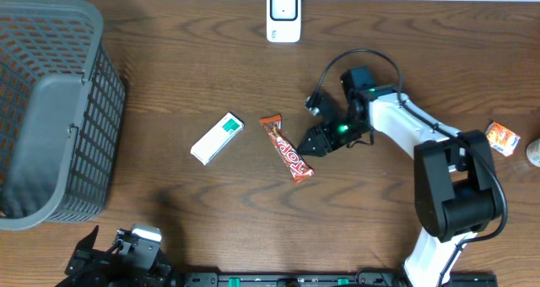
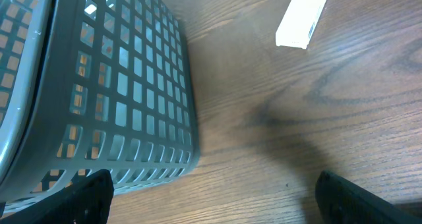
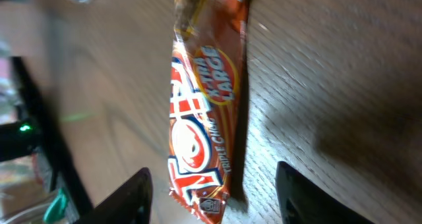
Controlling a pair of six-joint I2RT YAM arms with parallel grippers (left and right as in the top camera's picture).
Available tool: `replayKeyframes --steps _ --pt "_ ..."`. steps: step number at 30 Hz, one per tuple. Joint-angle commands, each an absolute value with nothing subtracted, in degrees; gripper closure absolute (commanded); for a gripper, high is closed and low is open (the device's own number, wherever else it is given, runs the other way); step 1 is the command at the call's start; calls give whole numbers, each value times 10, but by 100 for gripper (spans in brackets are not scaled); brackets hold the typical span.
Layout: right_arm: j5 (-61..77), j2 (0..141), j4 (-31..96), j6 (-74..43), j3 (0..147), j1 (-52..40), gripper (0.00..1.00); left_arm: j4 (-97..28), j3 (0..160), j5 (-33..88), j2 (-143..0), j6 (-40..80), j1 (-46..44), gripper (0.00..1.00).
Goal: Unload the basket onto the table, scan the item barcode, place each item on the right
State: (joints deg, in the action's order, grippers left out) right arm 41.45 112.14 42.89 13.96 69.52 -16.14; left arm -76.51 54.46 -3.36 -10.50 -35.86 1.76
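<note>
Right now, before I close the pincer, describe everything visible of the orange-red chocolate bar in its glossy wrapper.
The orange-red chocolate bar in its glossy wrapper lies flat and diagonal on the brown wooden table, sealed, long and narrow, printed face up: white lettering, a yellow "extra large" badge. No barcode shows. The right pincer straddles one end, fingers apart, not visibly touching it.

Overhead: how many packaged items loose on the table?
3: white box left of centre, candy bar centre, orange packet far right. Basket or right edge may hide more.
</note>
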Motion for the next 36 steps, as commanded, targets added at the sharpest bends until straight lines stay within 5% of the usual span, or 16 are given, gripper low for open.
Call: replayKeyframes --steps 1,15,17,18,20,36 --pt "326 1128 429 93 687 -190 47 -765 546 -36 -104 -360 15 2" --pt "351 1128 413 62 634 -225 50 -765 546 -36 -104 -360 15 2" --pt "369 1128 404 63 627 -225 60 -765 546 -36 -104 -360 15 2" --pt "382 1128 391 62 620 -225 80 -765 546 -36 -104 -360 15 2" --pt "385 1128 375 62 611 -225 99 -765 546 -36 -104 -360 15 2" --pt "307 1046 418 12 630 -226 99 -765 546 -36 -104 -360 15 2"
